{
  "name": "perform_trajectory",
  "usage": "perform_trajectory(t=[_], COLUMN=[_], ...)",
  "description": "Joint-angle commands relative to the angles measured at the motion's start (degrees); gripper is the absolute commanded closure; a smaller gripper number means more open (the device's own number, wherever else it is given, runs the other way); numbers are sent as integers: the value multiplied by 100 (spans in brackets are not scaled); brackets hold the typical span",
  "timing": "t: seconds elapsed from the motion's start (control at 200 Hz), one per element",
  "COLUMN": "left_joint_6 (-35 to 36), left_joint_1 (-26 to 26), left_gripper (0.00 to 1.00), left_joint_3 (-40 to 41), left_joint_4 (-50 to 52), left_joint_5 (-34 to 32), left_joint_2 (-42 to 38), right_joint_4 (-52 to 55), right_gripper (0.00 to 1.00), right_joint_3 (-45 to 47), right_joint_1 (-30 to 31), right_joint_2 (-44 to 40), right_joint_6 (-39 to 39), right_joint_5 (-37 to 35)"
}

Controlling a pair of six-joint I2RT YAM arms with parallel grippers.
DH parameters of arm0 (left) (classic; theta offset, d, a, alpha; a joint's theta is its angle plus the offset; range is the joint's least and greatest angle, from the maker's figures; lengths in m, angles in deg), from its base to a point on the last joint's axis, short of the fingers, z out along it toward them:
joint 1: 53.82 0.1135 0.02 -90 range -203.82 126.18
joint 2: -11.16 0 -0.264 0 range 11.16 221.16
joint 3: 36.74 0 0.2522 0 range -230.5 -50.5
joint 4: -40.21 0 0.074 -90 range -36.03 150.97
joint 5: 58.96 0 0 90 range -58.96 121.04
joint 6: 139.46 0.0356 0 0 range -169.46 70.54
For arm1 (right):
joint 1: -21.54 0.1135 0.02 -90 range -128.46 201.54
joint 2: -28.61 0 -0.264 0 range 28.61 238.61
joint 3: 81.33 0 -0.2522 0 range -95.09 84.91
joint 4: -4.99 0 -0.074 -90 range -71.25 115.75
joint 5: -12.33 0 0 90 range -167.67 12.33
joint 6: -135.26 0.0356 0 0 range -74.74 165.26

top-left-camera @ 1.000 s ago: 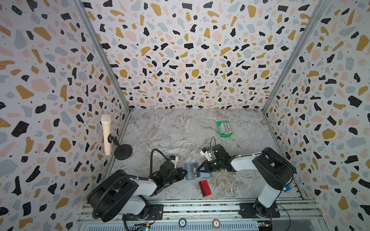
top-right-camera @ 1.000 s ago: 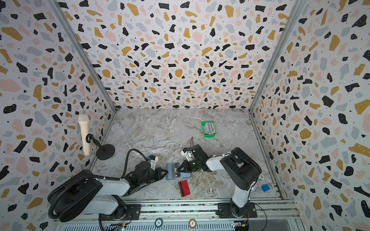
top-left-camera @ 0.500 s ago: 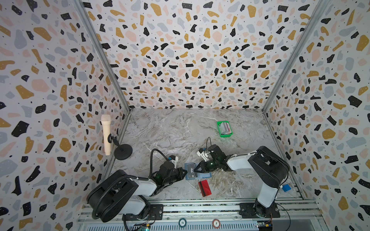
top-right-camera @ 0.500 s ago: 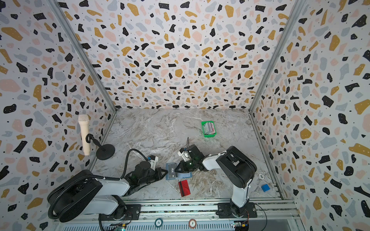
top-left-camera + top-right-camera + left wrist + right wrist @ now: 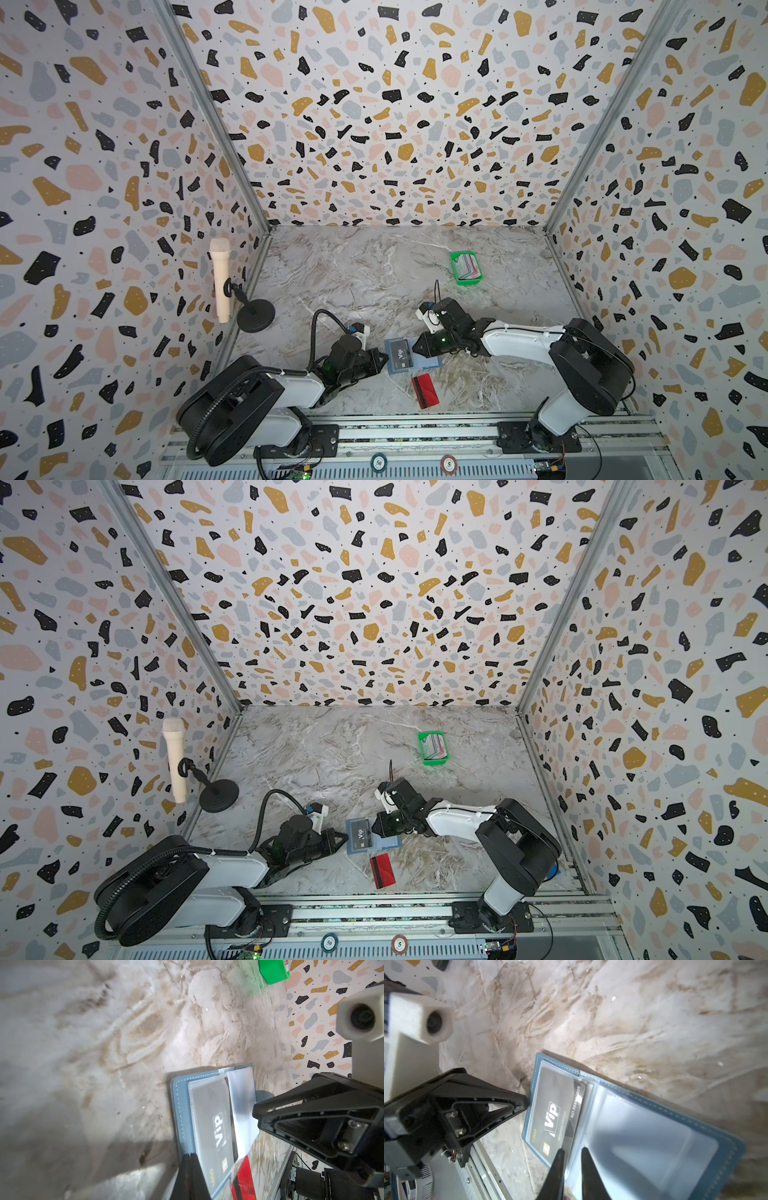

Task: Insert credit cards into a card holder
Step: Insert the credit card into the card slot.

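**Seating step nearly done**

Marbled tabletop (image 5: 374,270): just nearer than the fingers lies a red plastic card with a dark stripe (image 5: 425,390). Left gripper (image 5: 190,1155), fingers pressed together, meets the edge of the open dusty-blue leather card holder (image 5: 182,1109). Right gripper (image 5: 572,1151), fingers slightly parted and empty, points at a black VIP card (image 5: 554,1109) inside a clear sleeve (image 5: 191,1093). Next, likely a nudge home, then the green plastic tray (image 5: 467,282) well beyond.

In both top views the right gripper (image 5: 415,348) covers part of the card holder (image 5: 426,364), and the cards (image 5: 468,266) in the green tray (image 5: 468,282) are too small to tell apart. In the left wrist view the red card (image 5: 245,1180) is cut by the picture's edge and partly behind a clear sleeve (image 5: 242,1105); the near desk (image 5: 41,1084) is blurred
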Motion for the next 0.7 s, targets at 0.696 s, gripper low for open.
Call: perform_trajectory(t=[0.696], left_joint_6=[76], left_joint_1=[-32], left_gripper=[100], left_joint_3=[-41], left_joint_4=[-284], left_joint_5=[97], left_joint_2=[289], right_joint_4=[819], right_gripper=[100], right_joint_3=[-804], right_joint_1=[752], right_joint_2=[767], right_joint_6=[-503], right_joint_5=[-716])
